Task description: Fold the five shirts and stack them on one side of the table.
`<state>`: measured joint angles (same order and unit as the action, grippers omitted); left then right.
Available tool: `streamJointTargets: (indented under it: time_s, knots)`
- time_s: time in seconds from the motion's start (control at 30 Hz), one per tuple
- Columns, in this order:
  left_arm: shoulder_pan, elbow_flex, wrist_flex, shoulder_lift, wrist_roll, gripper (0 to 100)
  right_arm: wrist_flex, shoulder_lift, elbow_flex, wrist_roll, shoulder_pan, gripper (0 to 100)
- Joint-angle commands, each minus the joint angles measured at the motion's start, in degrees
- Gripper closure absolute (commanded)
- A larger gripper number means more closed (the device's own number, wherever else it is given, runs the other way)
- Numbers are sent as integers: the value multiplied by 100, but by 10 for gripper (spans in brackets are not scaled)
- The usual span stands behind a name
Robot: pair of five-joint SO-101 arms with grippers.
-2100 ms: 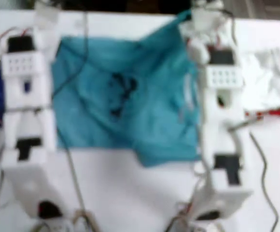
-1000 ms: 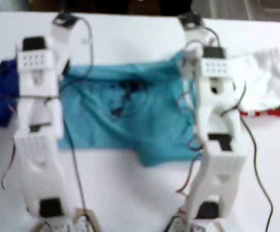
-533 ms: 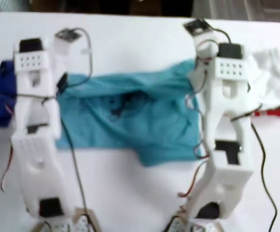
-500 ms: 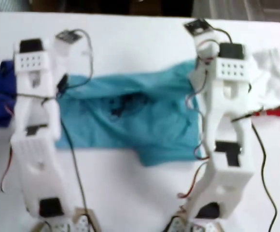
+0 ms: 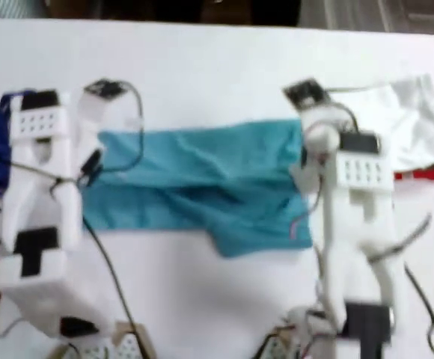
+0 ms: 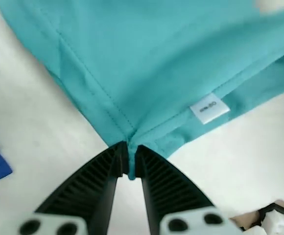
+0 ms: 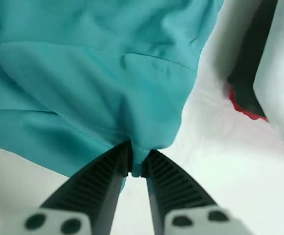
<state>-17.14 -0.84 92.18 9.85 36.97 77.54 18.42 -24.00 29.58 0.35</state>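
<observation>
Fold advancing: teal shirt (image 5: 202, 179) far edge drawn toward near hem over last 2 s. Clamped tight on its corners: left gripper (image 6: 130, 164), right gripper (image 7: 136, 165). Release next.

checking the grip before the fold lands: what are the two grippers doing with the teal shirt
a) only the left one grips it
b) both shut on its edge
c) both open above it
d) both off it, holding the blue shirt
B: the left gripper and the right gripper each pinch a bit of the teal shirt edge between nearly closed jaws.
</observation>
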Motion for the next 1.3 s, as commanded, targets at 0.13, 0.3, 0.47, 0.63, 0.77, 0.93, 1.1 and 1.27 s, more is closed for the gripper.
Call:
streamJointTargets:
  time_s: [0.13, 0.3, 0.47, 0.63, 0.77, 0.93, 1.1, 1.27]
  knots:
    - [-193, 699, -167, -844, 378, 975, 92, 1455, -571, 53, 207, 978]
    - [-466, 1262, -598, -756, 466, 975, 75, 1508, -1064, 53, 198, 978]
    - [-545, 1560, -615, -756, 466, 975, -57, 1508, -1547, 53, 207, 978]
    - [-563, 1868, -870, -756, 466, 975, -171, 1508, -1943, 53, 207, 978]
    - [-563, 2229, -1222, -747, 466, 975, -365, 1508, -2268, 53, 207, 978]
    - [-563, 2615, -1662, -747, 466, 975, -840, 1508, -2831, 53, 207, 978]
    - [-563, 2607, -1749, -774, 466, 972, -1015, 1508, -2989, 53, 198, 978]
    - [-677, 2167, -1389, -791, 466, 924, -690, 1516, -2629, 53, 163, 874]
